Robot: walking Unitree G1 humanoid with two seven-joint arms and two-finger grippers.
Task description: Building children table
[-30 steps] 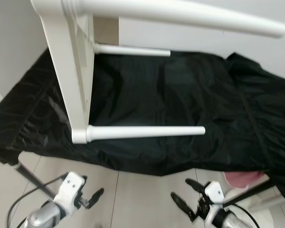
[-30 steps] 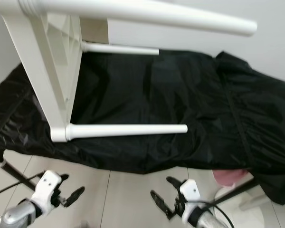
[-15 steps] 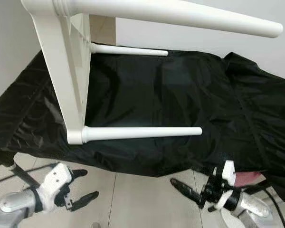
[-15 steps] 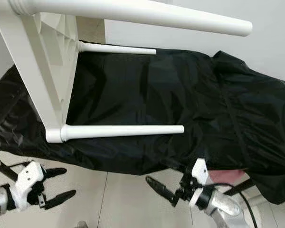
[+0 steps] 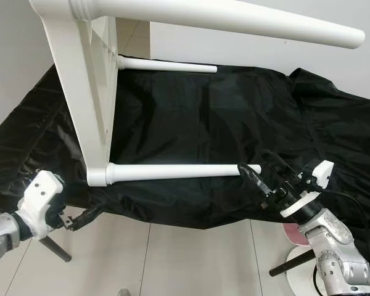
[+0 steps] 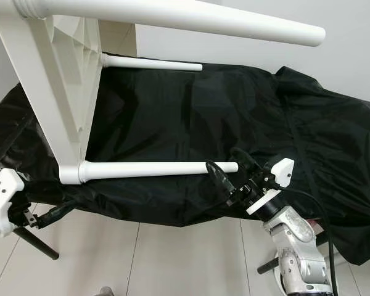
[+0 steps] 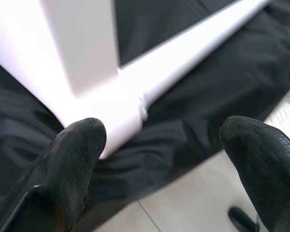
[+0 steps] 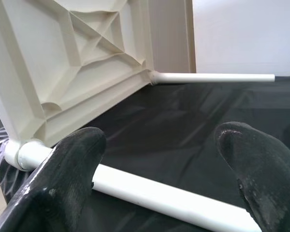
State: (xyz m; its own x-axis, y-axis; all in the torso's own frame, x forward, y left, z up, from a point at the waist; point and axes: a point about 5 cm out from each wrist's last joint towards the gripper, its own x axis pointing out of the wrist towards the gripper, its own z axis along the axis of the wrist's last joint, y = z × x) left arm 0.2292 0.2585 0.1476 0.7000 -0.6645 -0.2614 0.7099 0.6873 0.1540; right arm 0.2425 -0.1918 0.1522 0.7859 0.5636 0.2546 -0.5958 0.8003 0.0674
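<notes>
The white table [image 5: 86, 92] lies on its side on a black sheet [image 5: 191, 123] that covers a low surface — its top stands on edge at the left, ribbed underside facing right, and its legs point right. 3 legs are in view: the top leg [image 5: 234, 18] nearest the camera, the far leg [image 5: 166, 64] lying on the sheet at the back, and the near leg [image 5: 179, 172] lying on the sheet along the front edge.

The right gripper [image 5: 263, 172] is at the free tip of the near leg, jaws apart, its fingers well above the leg, not touching it. In the right wrist view its fingers [image 8: 70, 169] stand wide, with the near leg [image 8: 159, 195] running across between them.

The left gripper [image 5: 83, 217] is low at the front left, below the joint where the near leg meets the table top, just in front of the sheet's hanging edge. Its jaws are apart — in the left wrist view the fingers [image 7: 72, 159] frame that joint [image 7: 121, 116] without touching it.

Pale floor tiles [image 5: 191, 259] lie below the sheet.
</notes>
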